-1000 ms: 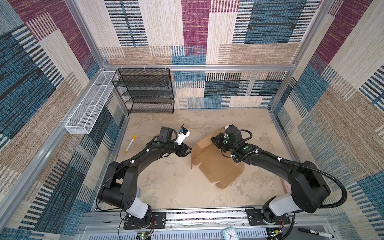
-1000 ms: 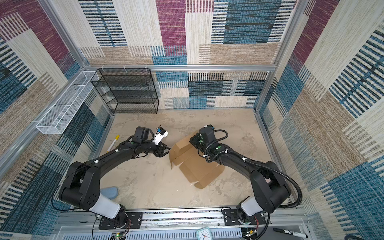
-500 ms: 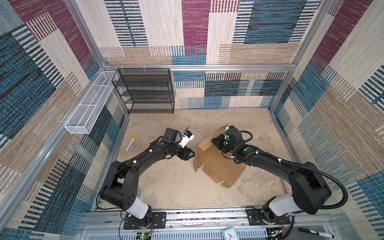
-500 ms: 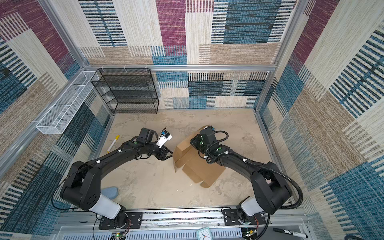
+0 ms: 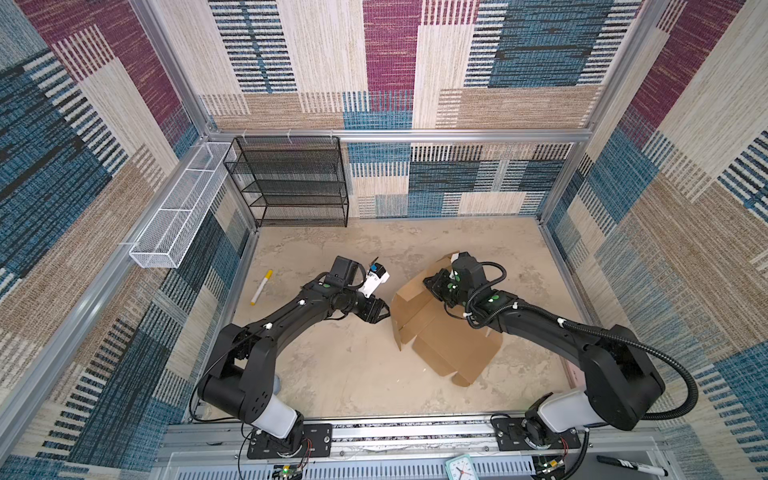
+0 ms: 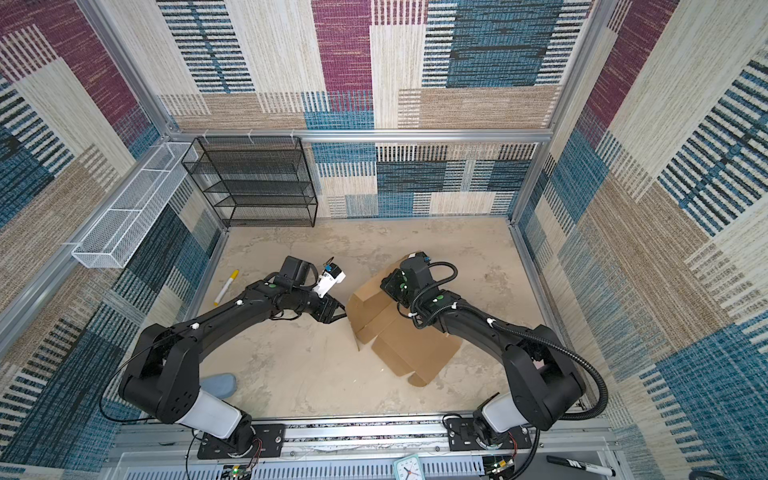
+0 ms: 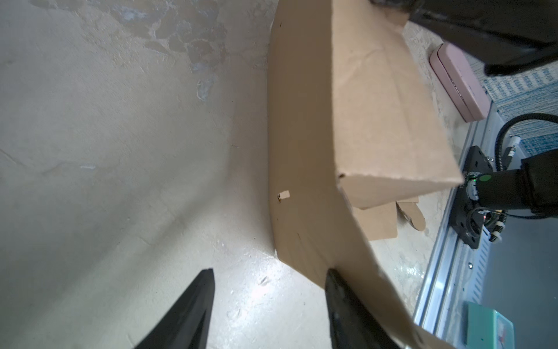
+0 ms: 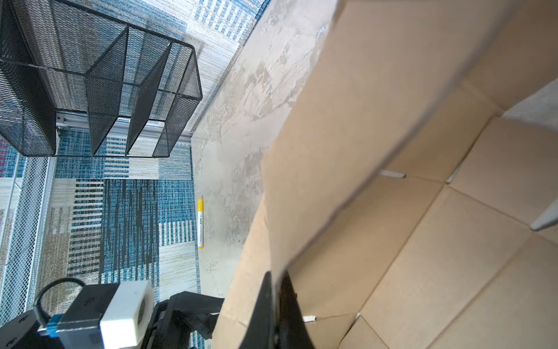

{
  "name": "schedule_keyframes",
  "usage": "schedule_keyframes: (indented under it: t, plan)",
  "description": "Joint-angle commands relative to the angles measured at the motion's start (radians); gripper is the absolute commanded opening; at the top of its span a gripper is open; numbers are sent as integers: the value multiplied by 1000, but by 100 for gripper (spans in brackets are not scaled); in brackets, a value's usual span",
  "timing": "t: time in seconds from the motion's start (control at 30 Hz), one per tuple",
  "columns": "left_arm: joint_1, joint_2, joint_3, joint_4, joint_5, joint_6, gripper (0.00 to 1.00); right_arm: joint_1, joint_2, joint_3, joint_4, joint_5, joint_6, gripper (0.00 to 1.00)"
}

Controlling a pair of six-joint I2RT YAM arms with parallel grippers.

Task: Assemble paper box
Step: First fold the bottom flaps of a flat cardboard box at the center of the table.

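The paper box (image 5: 451,347) (image 6: 415,347) is a brown cardboard blank lying half folded right of the table's middle, with its left wall raised. My right gripper (image 5: 436,286) (image 6: 392,286) (image 8: 276,273) is shut on the edge of a raised flap at the box's far side. My left gripper (image 5: 380,312) (image 6: 337,312) (image 7: 268,272) is open just left of the raised wall (image 7: 302,151). One of its fingers (image 7: 341,299) lies against the wall's outer face, and only bare table shows between the jaws.
A yellow marker (image 5: 262,286) lies near the left wall. A black mesh shelf (image 5: 291,183) stands at the back left beside a white wire basket (image 5: 178,212). A pink case (image 7: 459,81) lies by the right rail. A clock (image 5: 459,471) and a black marker (image 5: 631,469) sit beyond the front rail.
My left gripper has moved slightly toward the front, beside the box's raised wall. The box has shifted a little to the right.
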Motion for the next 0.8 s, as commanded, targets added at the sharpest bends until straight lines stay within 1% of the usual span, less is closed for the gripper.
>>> schedule_keyframes:
  t: [0.0,0.07,0.1,0.27,0.53,0.77]
  plan:
    - [-27,-21,-16,5,29,-49,62,1,-8,-17,53,18,14,0]
    - [-36,-16,-16,2,28,-54,62,1,-13,-26,64,16,19,0]
    - [-42,-9,-13,0,-6,-62,62,1,-18,-36,76,15,20,0]
    - [-79,13,-2,-1,-41,-83,62,1,-42,-84,125,5,32,0]
    - [-116,-12,-38,60,-70,-127,62,1,-130,-187,200,25,44,0]
    - [-161,-15,-49,79,-140,-132,62,1,-209,-285,282,37,47,0]
